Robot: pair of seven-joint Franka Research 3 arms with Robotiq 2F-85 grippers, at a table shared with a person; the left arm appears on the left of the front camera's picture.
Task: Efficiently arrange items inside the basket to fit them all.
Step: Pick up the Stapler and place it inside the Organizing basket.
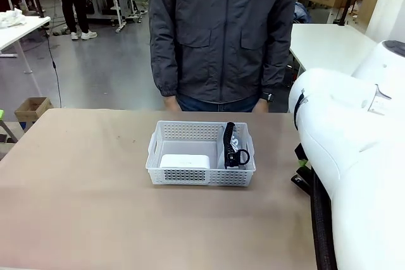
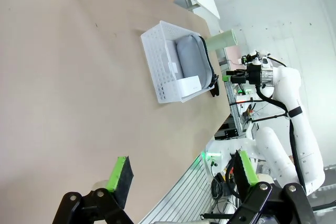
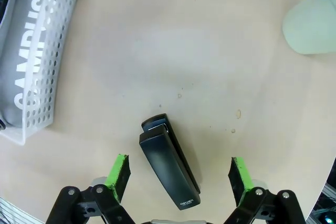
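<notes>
Hovering beside the basket (image 1: 154, 150), our right gripper (image 3: 179, 170) straddles the black stapler (image 3: 169, 167), spread wide. We see the CAMPUS pouch (image 3: 21, 51) and white device (image 1: 185, 161) inside it, the pale green cup (image 3: 312, 24) outside; our left gripper (image 2: 182, 167) gapes over bare table (image 1: 76, 207).

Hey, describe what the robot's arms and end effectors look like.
The right arm is a smooth, rounded white shell with a black strap and a thick black cable running beside it. The left end effector and right end effector have black linkage fingers tipped with bright green pads.
</notes>
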